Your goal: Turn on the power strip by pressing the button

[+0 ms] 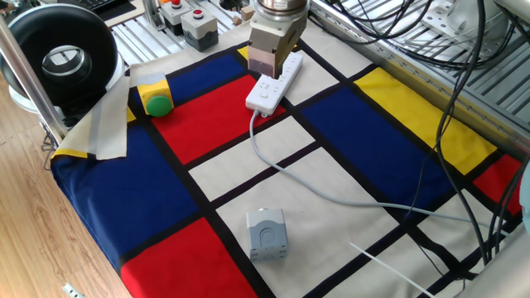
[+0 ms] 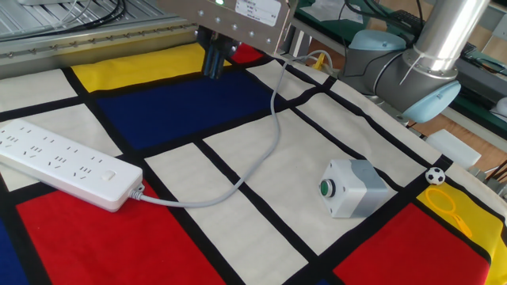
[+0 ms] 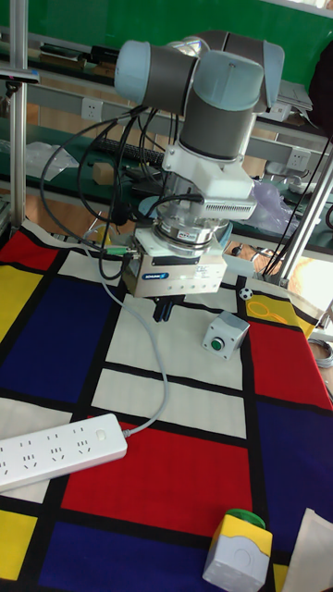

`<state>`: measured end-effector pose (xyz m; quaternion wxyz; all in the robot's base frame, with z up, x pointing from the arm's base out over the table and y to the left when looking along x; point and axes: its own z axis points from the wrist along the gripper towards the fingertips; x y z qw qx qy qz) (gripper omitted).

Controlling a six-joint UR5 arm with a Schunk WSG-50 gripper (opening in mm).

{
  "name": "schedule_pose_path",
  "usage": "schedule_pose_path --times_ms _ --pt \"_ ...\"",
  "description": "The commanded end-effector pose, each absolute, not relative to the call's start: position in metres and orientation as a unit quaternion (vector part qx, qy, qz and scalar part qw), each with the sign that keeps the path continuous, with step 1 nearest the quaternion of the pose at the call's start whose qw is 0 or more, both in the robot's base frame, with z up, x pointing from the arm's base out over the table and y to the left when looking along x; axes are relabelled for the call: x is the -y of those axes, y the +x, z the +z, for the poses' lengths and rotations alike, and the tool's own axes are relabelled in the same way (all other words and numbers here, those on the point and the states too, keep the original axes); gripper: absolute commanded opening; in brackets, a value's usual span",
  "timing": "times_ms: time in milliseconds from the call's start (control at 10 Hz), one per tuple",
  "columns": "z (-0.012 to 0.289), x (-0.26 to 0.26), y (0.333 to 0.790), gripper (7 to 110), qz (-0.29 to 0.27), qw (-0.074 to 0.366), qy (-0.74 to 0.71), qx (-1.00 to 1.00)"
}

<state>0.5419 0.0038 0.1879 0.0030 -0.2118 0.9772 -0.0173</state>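
Note:
The power strip point(image 2: 55, 158) is a long white bar lying flat on the checked cloth, with its grey cord point(image 2: 273, 127) curving away. Its button point(image 2: 111, 176) is a tiny white switch at the cord end, also seen in the tall view as the button point(image 3: 100, 434) on the power strip point(image 3: 51, 451). My gripper point(image 3: 165, 312) hangs well above the cloth, up and to the right of the button and touching nothing. Its dark fingertips point(image 2: 214, 59) are pressed together into one stub. From the side, the gripper point(image 1: 273, 64) overlaps the far half of the power strip point(image 1: 267, 91).
A grey cube box point(image 2: 352, 188) with a green lens stands on a white square. A green dome button point(image 1: 157, 103) on a yellow base sits at the cloth's edge. Red and black buttons point(image 1: 189, 21) stand behind on the frame. Loose black cables point(image 1: 464, 99) hang at the right.

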Motion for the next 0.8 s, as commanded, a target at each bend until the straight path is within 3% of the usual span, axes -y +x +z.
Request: schedule_pose_path --times_ms 0,300,600,700 --pt "0.183 -0.005 0.533 7 0.009 -0.025 -0.214 -0.976" --pt "0.125 0.014 0.574 7 0.031 -0.016 -0.224 -0.974" --pt "0.088 0.043 0.629 7 -0.024 -0.005 -0.203 -0.979" --pt "0.069 0.04 0.646 7 -0.015 0.005 -0.189 -0.982"
